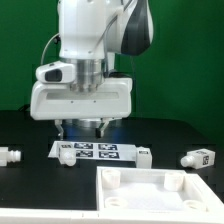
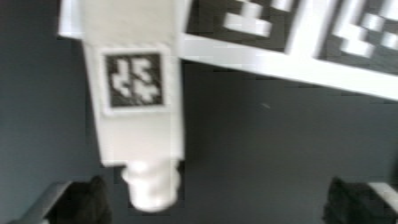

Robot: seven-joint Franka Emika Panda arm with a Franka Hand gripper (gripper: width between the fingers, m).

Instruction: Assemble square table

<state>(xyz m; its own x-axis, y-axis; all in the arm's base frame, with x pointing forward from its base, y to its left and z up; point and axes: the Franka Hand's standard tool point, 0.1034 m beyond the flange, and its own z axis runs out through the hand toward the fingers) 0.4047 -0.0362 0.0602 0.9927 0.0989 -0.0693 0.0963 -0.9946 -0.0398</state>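
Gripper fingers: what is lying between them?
Nothing: a white tagged leg lies on the table below the open gripper's fingers. The wrist view shows it.

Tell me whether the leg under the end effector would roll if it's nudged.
Probably not far: the leg shows a flat tagged face, so it likely slides rather than rolls. It looks like moulded plastic, so stiff and fairly light. Its narrower end might make it pivot.

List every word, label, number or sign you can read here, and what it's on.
No words, brands or numbers are readable in either view.
marker board: black-and-white square tags, patterns only, no letters.
leg below the wrist camera: one square tag, pattern only.
leg at the exterior view's right: tag too small to make out.
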